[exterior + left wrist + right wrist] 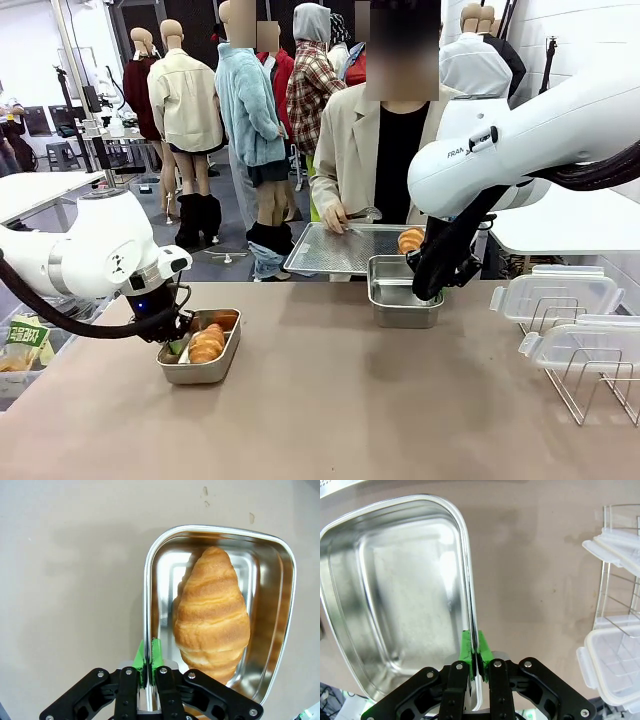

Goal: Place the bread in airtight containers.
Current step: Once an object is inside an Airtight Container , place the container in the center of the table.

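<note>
Presently we catalogue as follows.

Item one: left gripper (pixel 149 652), black with green pads (pixel 157 652), clamped shut on the long rim of the first steel container (pixel 195 376). This is a small shiny rectangular tray with rounded corners, at 8 o'clock on the brown table (pixel 330 420). Within it lies a golden-brown ridged croissant roll (pixel 212 615), at 1 o'clock from the pads in the left wrist view, just beside them.

Item two: right gripper (pixel 475 647), likewise pinched on the rim of the second steel container (pixel 405 316), same pattern, at 1 o'clock on the table, its floor bare.

Item three: second roll (pixel 410 240), golden-brown, on a large flat perforated metal tray (pixel 335 250) at 12 o'clock, just beyond the second steel container. We note the white right arm (pixel 520 150) crossing before it and hiding its right end.

Item four: a person's hand (pixel 333 214) with metal tongs (pixel 365 213), over that tray at 10 o'clock from the second roll.

Item five: two translucent clip-on plastic lids (pixel 555 295) on a wire rack (pixel 590 392) at 3 o'clock, apart from both containers.

Item six: a green packet (pixel 25 345) at 9 o'clock, off the table's edge.
</note>
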{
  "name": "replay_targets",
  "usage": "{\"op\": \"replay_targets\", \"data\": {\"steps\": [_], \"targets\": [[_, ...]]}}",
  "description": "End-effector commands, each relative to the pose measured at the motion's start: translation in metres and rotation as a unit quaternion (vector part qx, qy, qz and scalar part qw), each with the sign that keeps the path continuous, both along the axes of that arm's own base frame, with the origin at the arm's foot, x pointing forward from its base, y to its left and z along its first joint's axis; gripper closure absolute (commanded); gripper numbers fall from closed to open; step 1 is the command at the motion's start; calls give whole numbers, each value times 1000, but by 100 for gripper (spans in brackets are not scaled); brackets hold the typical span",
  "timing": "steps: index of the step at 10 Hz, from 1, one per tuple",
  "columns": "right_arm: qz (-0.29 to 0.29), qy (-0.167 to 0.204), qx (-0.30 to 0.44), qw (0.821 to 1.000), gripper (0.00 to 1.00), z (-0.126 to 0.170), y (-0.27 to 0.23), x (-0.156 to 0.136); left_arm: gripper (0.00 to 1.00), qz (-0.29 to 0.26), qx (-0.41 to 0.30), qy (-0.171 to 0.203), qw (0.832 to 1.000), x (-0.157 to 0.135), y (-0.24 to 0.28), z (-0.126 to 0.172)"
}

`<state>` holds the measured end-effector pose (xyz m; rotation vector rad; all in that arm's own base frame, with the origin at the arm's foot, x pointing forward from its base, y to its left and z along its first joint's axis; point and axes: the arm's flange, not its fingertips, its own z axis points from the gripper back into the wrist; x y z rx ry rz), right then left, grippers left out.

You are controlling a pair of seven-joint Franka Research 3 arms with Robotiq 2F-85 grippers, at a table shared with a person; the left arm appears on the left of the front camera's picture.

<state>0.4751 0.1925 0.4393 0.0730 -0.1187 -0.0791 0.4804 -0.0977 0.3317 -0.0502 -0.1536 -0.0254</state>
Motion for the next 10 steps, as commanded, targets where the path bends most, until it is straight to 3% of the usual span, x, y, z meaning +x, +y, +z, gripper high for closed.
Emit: {"op": "replay_targets", "data": {"steps": [1,5,6,8,10], "targets": [[-4,-8,-4,1000,100,1,0,-3,92,3,17,-16,1000,0,-2,5],[-4,-8,-4,1000,100,1,0,-3,14,-14,22,-23,999,-1,-9,21],[-4,-8,-4,1000,100,1,0,-3,0,-19,19,-24,999,-1,-9,26],[-4,-8,-4,1000,100,1,0,-3,0,-31,15,-24,999,0,-9,38],[-4,-8,-4,1000,100,1,0,-3,0,-45,24,-39,998,-1,-1,69]]}}
